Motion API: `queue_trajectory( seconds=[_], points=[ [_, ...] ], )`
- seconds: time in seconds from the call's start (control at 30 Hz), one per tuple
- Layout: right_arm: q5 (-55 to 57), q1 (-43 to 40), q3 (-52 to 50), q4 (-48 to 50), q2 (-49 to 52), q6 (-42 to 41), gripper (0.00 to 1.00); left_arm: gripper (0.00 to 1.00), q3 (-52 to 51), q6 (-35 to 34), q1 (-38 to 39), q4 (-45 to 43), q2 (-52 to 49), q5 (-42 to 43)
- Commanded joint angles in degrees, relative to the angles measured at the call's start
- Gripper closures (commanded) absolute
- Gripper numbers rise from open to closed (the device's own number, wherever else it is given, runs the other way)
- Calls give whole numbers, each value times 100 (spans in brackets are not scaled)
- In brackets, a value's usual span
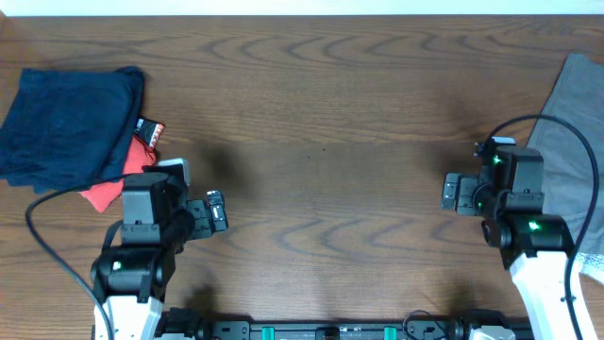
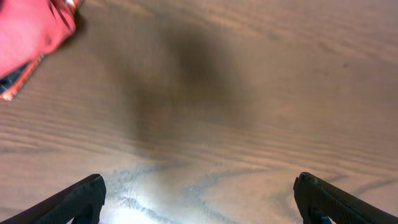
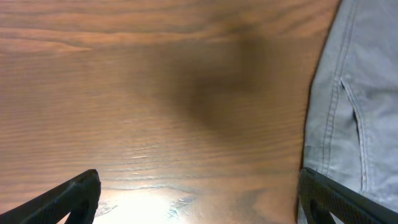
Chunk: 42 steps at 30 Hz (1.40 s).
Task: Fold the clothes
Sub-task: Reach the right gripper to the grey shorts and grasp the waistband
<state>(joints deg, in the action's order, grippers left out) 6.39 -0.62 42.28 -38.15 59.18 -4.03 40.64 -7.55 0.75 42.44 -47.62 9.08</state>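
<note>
Grey shorts (image 3: 360, 93): one pair, woven, stitched seams visible, laid out unfolded at the far right edge of the bench (image 1: 330, 113) and partly cut off by the overhead view. Right claw (image 3: 199, 176): spread wide, nothing held, poised over bare wood just beside the shorts' inner edge. Left claw (image 2: 199, 182): likewise spread wide and empty, near the red-orange garment (image 1: 109, 192), which is partly covered by the navy garment (image 1: 66, 123) at the left. Step judged in hand: the shorts are to be fetched toward the open middle of the bench; no fold is yet made. Advised handling: the nearest edge is best pinched by the right claw at a seam or hem, low to the wood, and drawn slowly so the cloth is spread rather than bunched; the left pile is to be left undisturbed.
</note>
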Motion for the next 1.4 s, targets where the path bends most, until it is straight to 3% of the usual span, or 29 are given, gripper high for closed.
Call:
queue_trajectory(
  seconds=[0.0, 0.17, 0.43, 0.9, 1.0, 1.03, 1.07, 1.13, 1.23, 1.27, 1.37],
  points=[
    [1281, -173, 70, -264, 284, -892, 1, 2, 127, -52, -20, 35, -184, 83],
    [2358, -815, -37, -898, 870, -2192, 1, 2, 127, -50, -20, 33, -299, 81],
    [2337, -1707, -96, -531, 1869, -2229, 2, 2, 127, -50, -20, -70, -297, 81],
    [2120, -1749, -101, 57, 3427, -2208, 6, 2, 127, -50, -20, -129, -297, 81],
    [2120, -1751, -101, 66, 3681, -2205, 19, 2, 127, -50, -20, -131, -297, 81],
    [2120, -1755, -101, 66, 3720, -2205, 28, 2, 127, -50, -20, -131, -297, 81],
    [2120, -1757, -101, 61, 3742, -2205, 46, 2, 127, -50, -20, -131, -297, 81],
    [2109, -1753, -101, 59, 3742, -2205, 69, 2, 127, -50, -20, -131, -297, 81],
    [1738, -1751, -92, 70, 3727, -2199, 95, 2, 127, -50, -20, -136, -297, 81],
    [1445, -1738, -90, 90, 3711, -2118, 99, 2, 127, -50, -20, -138, -297, 79],
    [-201, -1628, -17, 157, 3646, -1327, 99, 2, 127, -48, -20, -188, -297, 79]
  ],
)
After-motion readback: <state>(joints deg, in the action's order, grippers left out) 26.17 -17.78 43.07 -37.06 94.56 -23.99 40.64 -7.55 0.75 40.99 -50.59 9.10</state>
